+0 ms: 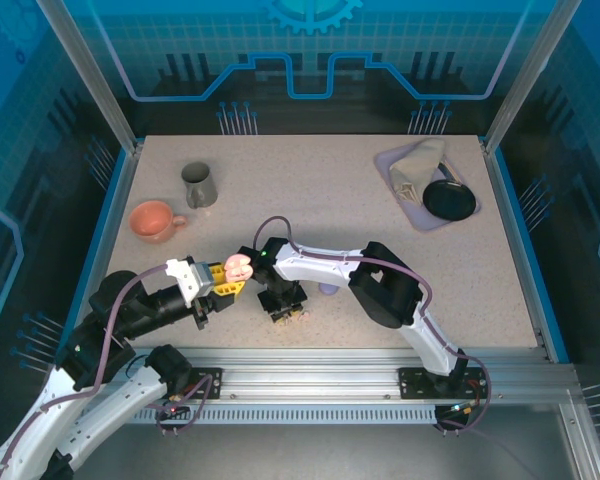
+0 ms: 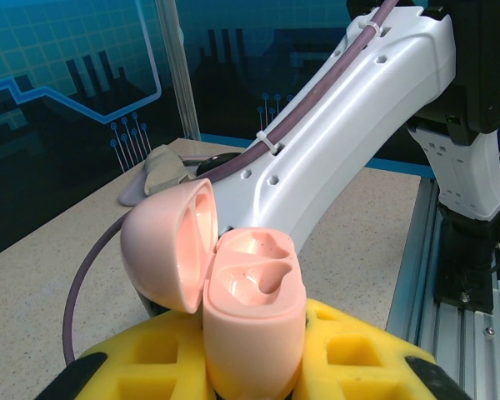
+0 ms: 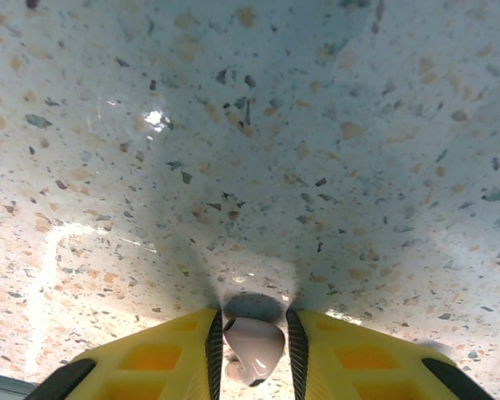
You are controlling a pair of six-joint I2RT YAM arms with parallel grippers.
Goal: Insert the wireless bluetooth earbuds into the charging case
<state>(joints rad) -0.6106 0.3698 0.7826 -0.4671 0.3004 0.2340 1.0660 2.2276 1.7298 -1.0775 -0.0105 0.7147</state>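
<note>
My left gripper point(image 1: 230, 281) is shut on a pinkish-beige charging case point(image 1: 239, 266), held above the table at front centre. In the left wrist view the charging case point(image 2: 254, 287) stands upright between the yellow fingers point(image 2: 362, 350). Its lid point(image 2: 167, 246) hangs open to the left and both wells are empty. My right gripper point(image 1: 284, 312) points straight down just right of it. A pinkish-beige earbud point(image 3: 254, 346) sits between that right gripper's point(image 3: 254, 337) black pads, just over the speckled tabletop point(image 3: 250, 150).
A small lavender object point(image 1: 327, 289) lies beside the right arm. A pink cup point(image 1: 155, 220) and a grey metal cup point(image 1: 198, 185) stand at back left. A lavender tray point(image 1: 405, 195) at back right carries a beige cloth point(image 1: 417, 165) and a small black frying pan point(image 1: 449, 199).
</note>
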